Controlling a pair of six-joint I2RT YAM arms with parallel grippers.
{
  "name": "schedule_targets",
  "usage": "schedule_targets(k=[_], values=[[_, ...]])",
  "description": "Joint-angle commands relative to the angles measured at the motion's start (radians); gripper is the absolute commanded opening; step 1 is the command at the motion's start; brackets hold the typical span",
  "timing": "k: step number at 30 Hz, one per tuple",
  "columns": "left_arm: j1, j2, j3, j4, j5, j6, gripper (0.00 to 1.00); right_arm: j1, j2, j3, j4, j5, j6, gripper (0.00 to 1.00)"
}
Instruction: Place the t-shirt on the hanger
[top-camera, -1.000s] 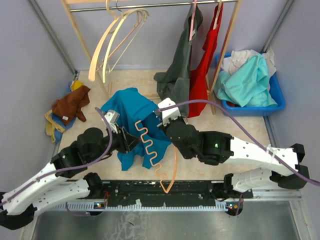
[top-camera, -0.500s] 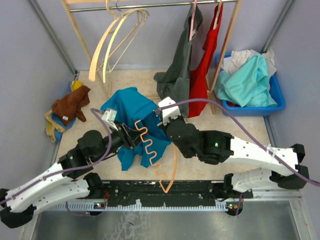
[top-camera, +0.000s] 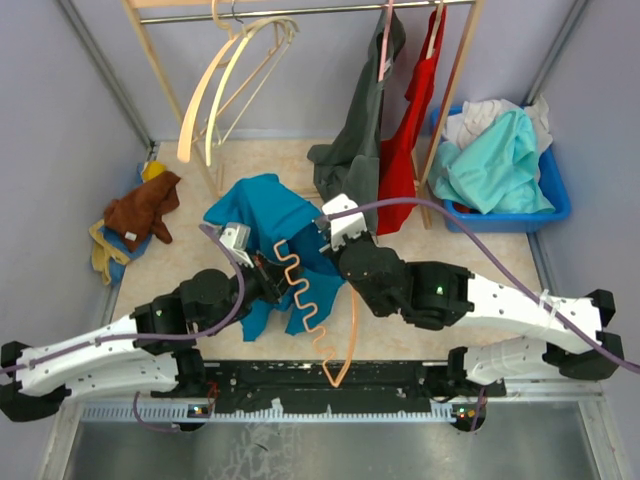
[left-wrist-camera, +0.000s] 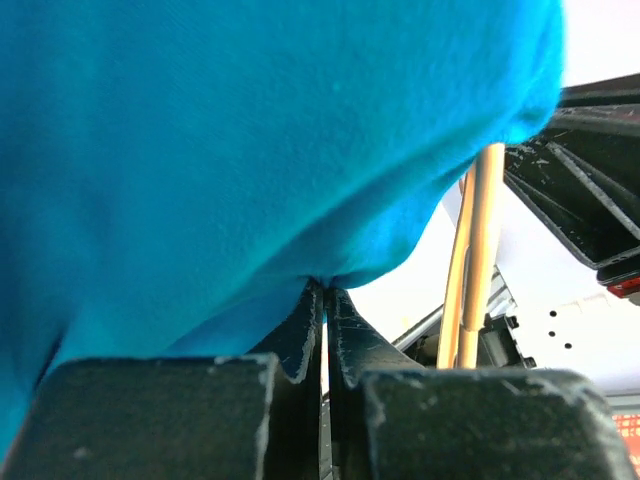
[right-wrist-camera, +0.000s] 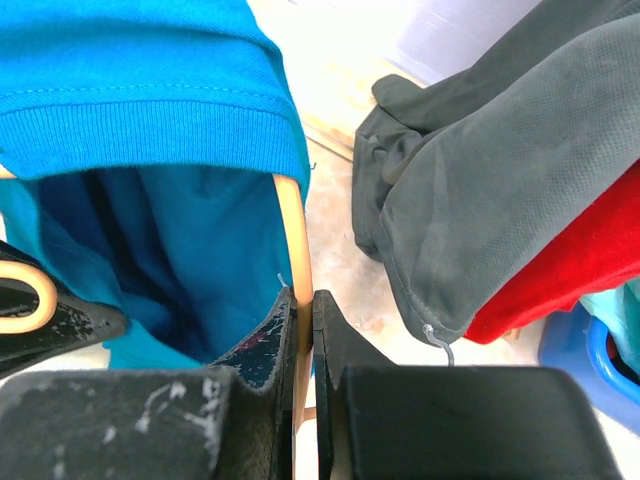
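While between closed left jaws, t-shirt (left-wrist-camera: 250, 150)

Robot lab test cell. Plain grey panel walls (top-camera: 60, 120) w/ metal frame posts (top-camera: 104, 75) box it in, upper left & right. 2 white robot arms (top-camera: 510, 300) bolted to a black rail (top-camera: 330, 385) along the bottom edge. Staged laundry props: wooden garment rack (top-camera: 158, 60) at top, blue bin (top-camera: 555, 205) of clothes at right, cloth pile (top-camera: 140, 215) mid-left.

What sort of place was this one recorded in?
Likely a lab cell staged as a laundry corner: a wooden clothes rack with hung garments, a blue bin heaped with clothes, plain grey walls.
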Motion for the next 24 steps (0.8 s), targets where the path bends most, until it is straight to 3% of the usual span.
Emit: schedule_targets(k=[1, 12, 24], values=[[-0.04, 0.007, 0.079, -0.067, -0.1, -0.01, 0.0, -0.009, -0.066, -0.003, 0.072, 0.032, 0.027, 0.0], [-0.085, -0.018, 0.156, -0.197, -0.111, -0.031, 0.0, -0.015, -0.1, -0.045, 0.056, 0.065, 0.029, 0.0], [-0.101, 0.098, 0.401, -0.493, 0.003, 0.016, 0.0, -0.019, -0.129, -0.101, 0.049, 0.116, 0.005, 0.0]])
